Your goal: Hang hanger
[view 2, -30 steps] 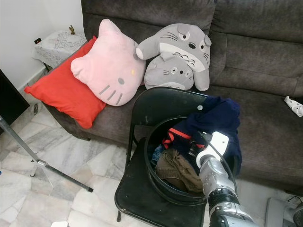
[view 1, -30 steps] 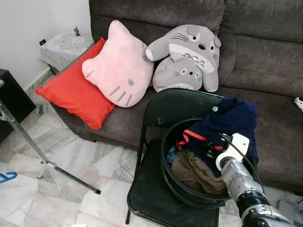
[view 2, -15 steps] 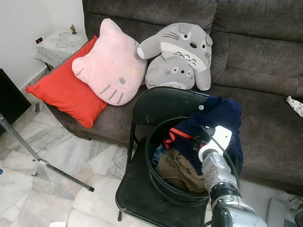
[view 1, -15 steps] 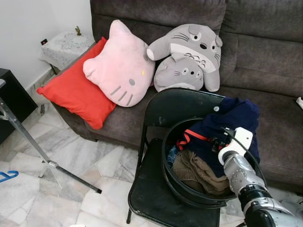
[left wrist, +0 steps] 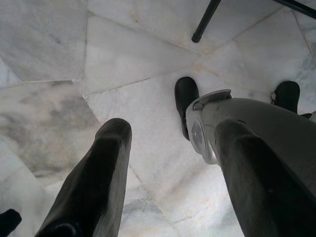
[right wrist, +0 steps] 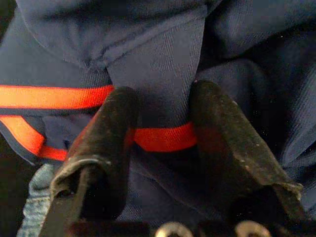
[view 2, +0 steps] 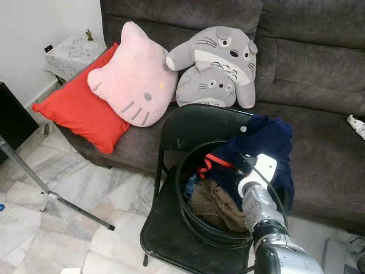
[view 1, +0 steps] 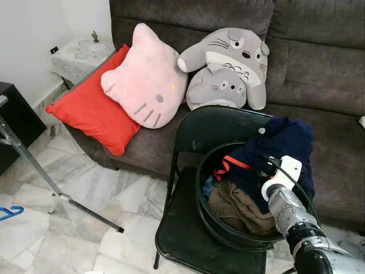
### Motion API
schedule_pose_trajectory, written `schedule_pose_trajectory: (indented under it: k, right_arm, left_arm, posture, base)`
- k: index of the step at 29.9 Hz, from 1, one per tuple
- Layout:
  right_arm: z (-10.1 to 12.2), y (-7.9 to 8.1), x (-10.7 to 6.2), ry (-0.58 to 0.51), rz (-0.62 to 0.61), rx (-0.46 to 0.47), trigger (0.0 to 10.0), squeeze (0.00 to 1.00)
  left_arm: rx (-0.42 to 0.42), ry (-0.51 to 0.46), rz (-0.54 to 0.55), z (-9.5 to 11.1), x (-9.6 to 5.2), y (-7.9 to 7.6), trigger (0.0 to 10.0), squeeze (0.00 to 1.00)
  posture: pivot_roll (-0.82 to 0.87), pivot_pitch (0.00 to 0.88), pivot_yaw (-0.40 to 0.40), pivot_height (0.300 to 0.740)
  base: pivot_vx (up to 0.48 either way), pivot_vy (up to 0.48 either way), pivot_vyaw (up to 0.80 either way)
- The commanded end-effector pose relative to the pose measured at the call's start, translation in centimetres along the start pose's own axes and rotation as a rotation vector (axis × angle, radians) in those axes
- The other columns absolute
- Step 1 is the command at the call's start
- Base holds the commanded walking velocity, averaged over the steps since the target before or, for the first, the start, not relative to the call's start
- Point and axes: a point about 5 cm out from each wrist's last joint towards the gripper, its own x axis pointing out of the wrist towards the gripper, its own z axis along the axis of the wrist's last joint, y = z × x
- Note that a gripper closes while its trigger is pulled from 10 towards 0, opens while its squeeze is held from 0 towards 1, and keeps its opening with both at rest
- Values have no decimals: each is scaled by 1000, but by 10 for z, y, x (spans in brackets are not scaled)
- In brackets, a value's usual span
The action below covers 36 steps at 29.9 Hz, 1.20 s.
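A navy garment with a red stripe [view 1: 288, 142] lies heaped in a black round basket [view 1: 199, 197] and spills over its far rim. My right gripper [right wrist: 165, 106] reaches into the basket, open over that garment where the red stripe crosses it. The right arm [view 1: 285, 200] comes in from the lower right. A brown garment [view 1: 235, 206] and a bit of denim lie under the navy one. A small blue object [view 1: 8, 213], perhaps a hanger, lies on the floor at the far left edge. My left gripper [left wrist: 173, 133] hangs open over the marble floor.
The basket stands on a black folding chair [view 1: 185, 242] in front of a dark grey sofa [view 1: 319, 74] with a red cushion [view 1: 94, 111], a pink cat cushion [view 1: 145, 83] and two grey plush toys [view 1: 225, 68]. A metal stand's leg [view 1: 40, 177] slants across the floor at left.
The camera has shifted slightly. My right wrist has risen a little and then settled over the navy garment; the clothes have barely moved.
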Motion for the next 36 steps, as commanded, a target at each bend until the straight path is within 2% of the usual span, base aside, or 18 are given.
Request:
schedule_pose_trajectory:
  k: [1, 7, 9, 10, 11, 24, 34, 35, 36]
  right_arm:
    - [-3, -1, 0, 29, -5, -7, 10000, 0]
    - [1, -3, 0, 19, -16, -3, 10000, 0]
    - [2, -4, 0, 12, -22, -2, 10000, 765]
    - [2, -4, 0, 11, -24, -2, 10000, 765]
    - [3, -4, 0, 6, -22, 2, 10000, 1000]
    - [5, -9, 0, -15, -43, 2, 10000, 1000]
    - [8, -10, 0, -36, -55, 5, 10000, 1000]
    - [9, -10, 0, -42, -55, 4, 10000, 0]
    - [12, -10, 0, -61, -48, 8, 10000, 0]
  left_arm:
    - [18, 45, 3, -14, -3, 2, 10000, 0]
    - [29, 49, 1, -17, -4, 1, 10000, 0]
    - [33, 51, 0, -18, -4, 1, 10000, 0]
    - [33, 51, 0, -18, -4, 1, 10000, 0]
    - [35, 51, -1, -18, -4, 0, 10000, 0]
    - [63, 51, -16, -21, -4, -8, 10000, 0]
    - [89, 53, -14, -25, -6, -2, 10000, 0]
    - [92, 53, -14, -25, -6, -1, 10000, 0]
    - [98, 53, -12, -25, -7, 2, 10000, 0]
  posture:
    - [-3, 187, 37, 740]
    - [6, 191, 42, 740]
    - [8, 192, 44, 740]
    - [8, 192, 44, 740]
    - [8, 192, 45, 740]
    - [22, 195, 61, 740]
    - [33, 197, 84, 740]
    - [34, 197, 87, 740]
    - [32, 195, 91, 740]
  base:
    - [0, 0, 0]
    - [0, 0, 0]
    - [0, 0, 0]
    - [0, 0, 0]
    - [0, 0, 0]
    - [0, 0, 0]
    - [0, 0, 0]
    - [0, 0, 0]
    - [0, 0, 0]
